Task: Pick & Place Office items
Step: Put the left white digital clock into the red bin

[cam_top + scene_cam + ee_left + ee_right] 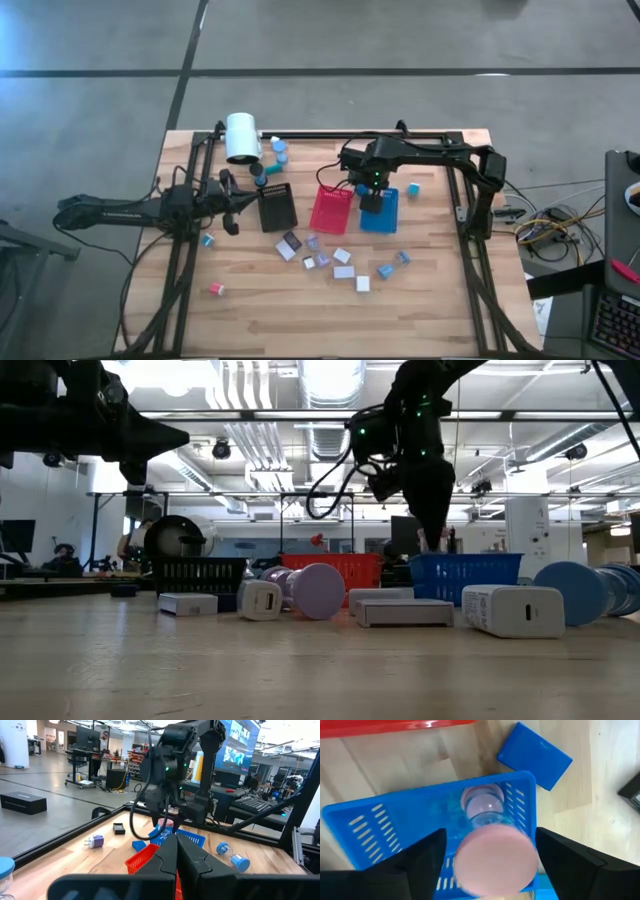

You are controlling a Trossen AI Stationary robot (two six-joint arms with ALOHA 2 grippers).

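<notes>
My right gripper (490, 847) points straight down over the blue tray (395, 810), fingers open. A spool-like item with a pink round cap (495, 862) stands between the fingers inside the tray, its clear body (482, 807) reaching toward the tray floor. In the high view this gripper (372, 200) is above the blue tray (385, 218). My left gripper (175, 857) is shut with nothing in it, held level above the table's left part (232, 212). Several loose office items (325, 258) lie on the table near the front of the trays. My right gripper's fingers stand on either side of the pink cap (495, 862), coming from above. A gap shows beside one finger (427, 852). At the other finger (555, 852) I cannot tell whether it touches the cap.
A red tray (330, 208) and a black tray (277, 208) stand left of the blue one. A big white cylinder (242, 137) lies at the far left, with blue-capped items (275, 160) near it. A blue block (412, 189) sits right of the blue tray.
</notes>
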